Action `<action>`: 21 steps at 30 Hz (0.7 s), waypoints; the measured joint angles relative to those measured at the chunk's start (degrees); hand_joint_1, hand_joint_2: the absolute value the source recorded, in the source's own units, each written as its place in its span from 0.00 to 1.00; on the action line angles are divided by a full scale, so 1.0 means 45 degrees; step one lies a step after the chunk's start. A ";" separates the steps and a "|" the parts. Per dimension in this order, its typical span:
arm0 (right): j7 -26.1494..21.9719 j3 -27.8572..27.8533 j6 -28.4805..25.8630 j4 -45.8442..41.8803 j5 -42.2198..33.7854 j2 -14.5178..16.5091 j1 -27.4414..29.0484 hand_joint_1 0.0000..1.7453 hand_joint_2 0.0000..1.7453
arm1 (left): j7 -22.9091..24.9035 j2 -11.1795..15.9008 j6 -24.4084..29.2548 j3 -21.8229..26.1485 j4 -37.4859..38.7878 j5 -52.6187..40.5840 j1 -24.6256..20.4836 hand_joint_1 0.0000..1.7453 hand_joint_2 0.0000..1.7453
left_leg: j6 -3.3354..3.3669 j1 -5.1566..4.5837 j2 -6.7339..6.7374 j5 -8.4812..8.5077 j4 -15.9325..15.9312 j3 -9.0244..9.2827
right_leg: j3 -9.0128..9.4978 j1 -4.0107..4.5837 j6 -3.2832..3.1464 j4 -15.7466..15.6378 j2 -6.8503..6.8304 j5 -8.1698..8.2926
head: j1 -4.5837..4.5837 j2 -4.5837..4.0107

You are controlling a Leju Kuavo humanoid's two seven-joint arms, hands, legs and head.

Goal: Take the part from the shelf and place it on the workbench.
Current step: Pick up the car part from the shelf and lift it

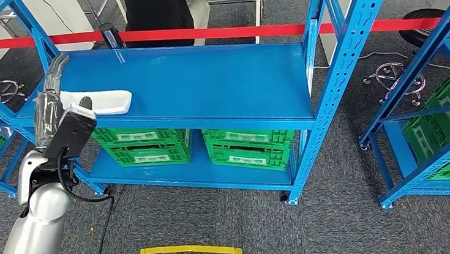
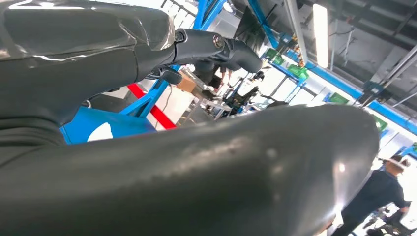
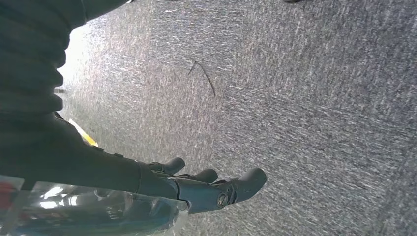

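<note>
Right now the left robot hand (image 1: 53,93) is reaching with fingers spread and holding nothing, just beside the white part (image 1: 99,102) lying on the shelf (image 1: 219,84), so it should be closing squarely around it before lifting.

The left arm (image 1: 32,236) rises from the lower left of the head view, its silver forearm angled up and its left hand (image 1: 48,102) stretched forward with the fingers extended. In its own wrist view the thumb and fingers look spread apart with nothing between them, though the close view makes this hard to confirm. The right hand (image 3: 196,189) hangs down, its dark fingers (image 3: 248,179) loosely extended and empty.
</note>
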 joint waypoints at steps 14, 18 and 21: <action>0.0028 0.0157 0.0022 -0.0084 0.0036 0.0039 -0.0080 0.00 1.00 | 0.0017 -0.0006 0.0001 0.0192 -0.0264 -0.0021 0.0092 0.00 0.00 | 0.0943 -0.0171 0.0049 0.2039 -0.3559 0.1189 | 0.0096 0.0135 0.0358 0.1553 0.0030 -0.1011 | -0.0010 -0.0001; 0.0039 0.0214 0.0058 -0.0084 0.0047 -0.0021 -0.0052 0.00 1.00 | 0.0023 -0.0047 -0.0001 0.0197 -0.0267 -0.0033 0.0288 0.00 0.00 | 0.0881 -0.0179 -0.0051 0.1791 -0.3518 0.1315 | -0.1536 0.0096 0.0516 0.3281 0.0025 -0.1468 | 0.0000 0.0000; 0.0042 0.0238 0.0078 -0.0081 0.0050 -0.0050 -0.0041 0.00 1.00 | 0.0023 -0.0050 -0.0001 0.0210 -0.0267 -0.0036 0.0352 0.00 0.00 | 0.0696 -0.0166 -0.0104 0.1441 -0.3309 0.1544 | -0.0868 0.0034 0.0824 0.0929 -0.0003 -0.0124 | 0.0005 0.0000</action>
